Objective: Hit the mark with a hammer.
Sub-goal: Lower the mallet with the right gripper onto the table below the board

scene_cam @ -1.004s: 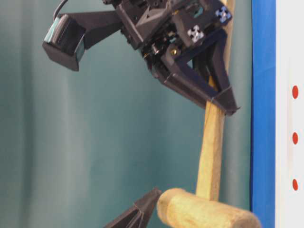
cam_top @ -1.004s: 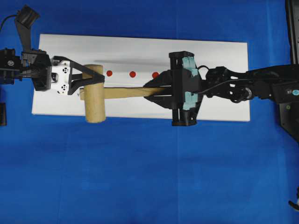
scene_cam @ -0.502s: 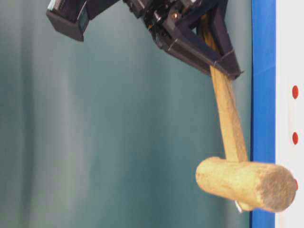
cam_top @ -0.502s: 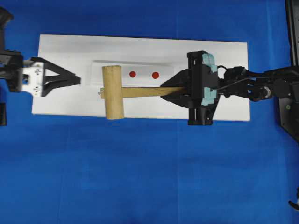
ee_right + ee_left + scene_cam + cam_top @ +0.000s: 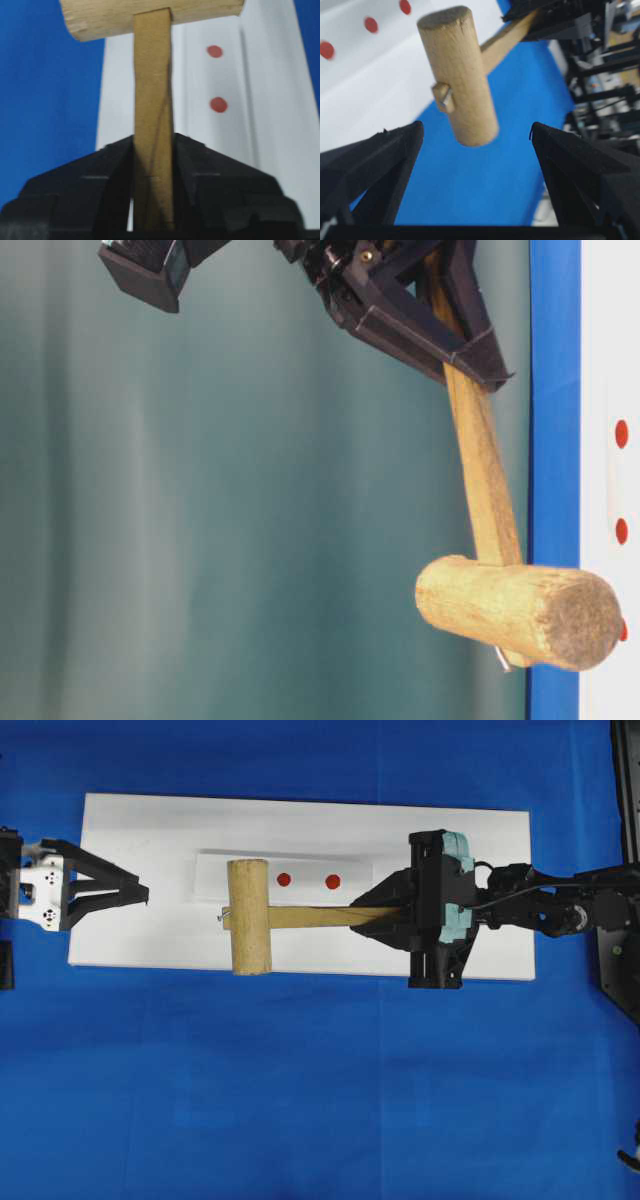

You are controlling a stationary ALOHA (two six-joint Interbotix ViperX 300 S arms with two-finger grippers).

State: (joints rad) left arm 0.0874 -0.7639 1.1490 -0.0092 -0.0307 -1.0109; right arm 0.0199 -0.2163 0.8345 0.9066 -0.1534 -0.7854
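Your wooden mallet (image 5: 250,917) looks stiff and top-heavy: the thick cylindrical head will likely want to swing and twist in a grip taken far down the slim squared handle, so hold the flat faces squarely (they should resist slipping better than a round shaft would). It hangs above the white board (image 5: 150,830) on the blue table (image 5: 300,1100), its head over the strip beside the two visible red marks (image 5: 284,879). Your right end effector (image 5: 372,915) is clamped on the handle's far end, reaching in at a downward slant from the right. Your left end effector (image 5: 135,893) stands spread wide, holding nothing, well left of the head.
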